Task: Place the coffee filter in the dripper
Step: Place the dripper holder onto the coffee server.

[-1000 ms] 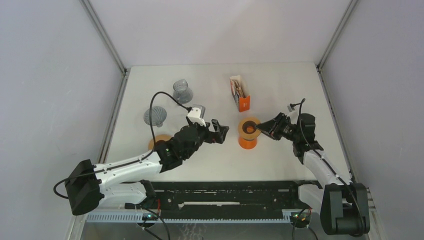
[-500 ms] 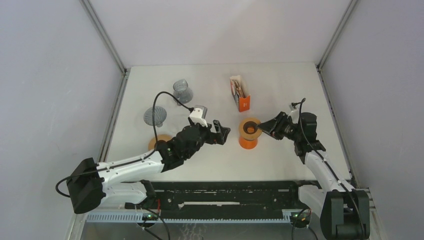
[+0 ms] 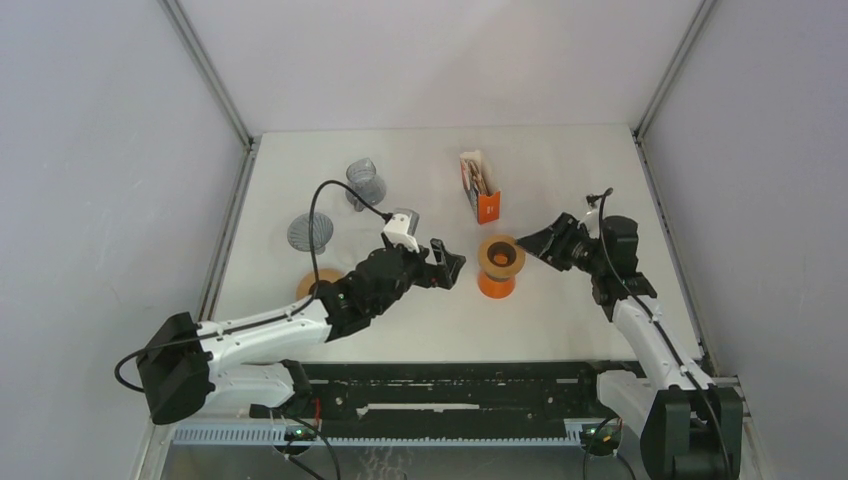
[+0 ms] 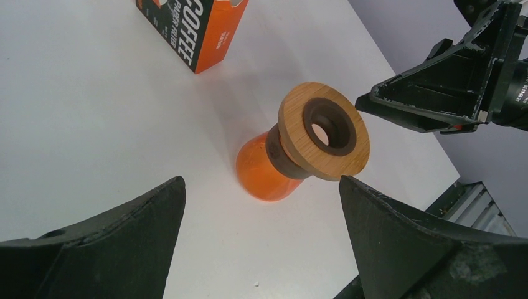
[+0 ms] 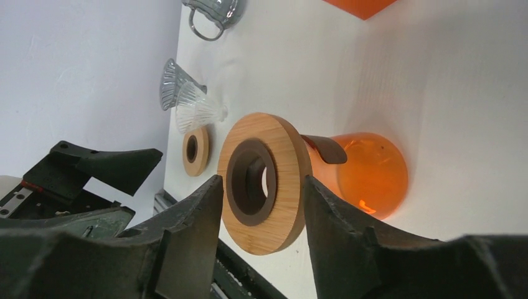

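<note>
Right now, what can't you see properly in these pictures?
- Coffee box: cut off by the top edge in the left wrist view; only an orange corner shows in the right wrist view.
- What is inside the box: too small to tell in the top view.
- Wooden ring: partly hidden by the left arm in the top view.
- Glass cup: cut off by the top edge in the right wrist view.

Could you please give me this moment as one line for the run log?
left pincer: open, empty | right pincer: open, empty, beside orange carafe | filter box: standing behind carafe, untouched
</note>
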Motion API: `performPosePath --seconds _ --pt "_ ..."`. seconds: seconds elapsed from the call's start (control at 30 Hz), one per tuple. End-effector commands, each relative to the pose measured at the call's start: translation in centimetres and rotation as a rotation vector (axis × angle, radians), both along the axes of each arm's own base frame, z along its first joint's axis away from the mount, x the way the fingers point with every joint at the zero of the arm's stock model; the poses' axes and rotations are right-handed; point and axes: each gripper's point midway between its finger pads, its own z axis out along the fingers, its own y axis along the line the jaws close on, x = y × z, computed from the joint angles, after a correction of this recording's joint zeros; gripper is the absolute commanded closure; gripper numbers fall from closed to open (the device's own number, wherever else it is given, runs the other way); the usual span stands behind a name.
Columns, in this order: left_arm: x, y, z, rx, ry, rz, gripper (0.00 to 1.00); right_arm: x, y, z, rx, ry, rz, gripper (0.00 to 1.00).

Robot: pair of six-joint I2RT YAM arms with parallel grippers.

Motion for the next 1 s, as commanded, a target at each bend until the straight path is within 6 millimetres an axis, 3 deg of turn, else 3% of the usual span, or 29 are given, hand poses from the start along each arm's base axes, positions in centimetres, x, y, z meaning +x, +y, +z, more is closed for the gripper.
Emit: performPosePath --seconds 0.0,0.23,0.5,0.87,0.97 --pt "0.4 -1.5 4.0 -0.098 -0.036 -0.026 0.03 1.0 -0.4 1.8 -0.076 -0.090 0.004 0.40" --pt "0.4 -2.0 4.4 -0.111 -0.030 -0.041 0.03 0.4 -0.7 1.5 -0.143 -0.098 0.004 0.31" --pt "0.5 -1.1 3.9 -0.083 -0.018 -0.008 0.03 -1.6 -0.9 1.6 -0.237 -0.095 -0.003 0.23" --pt "0.9 1.5 2.2 -0.044 0.003 0.067 0.03 -6.0 1.6 1.2 -0.363 -0.079 0.083 0.19" --pt "1.1 2.4 1.9 -0.037 0.003 0.091 0.02 -6.4 2.2 0.4 -0.393 -0.063 0.102 0.19"
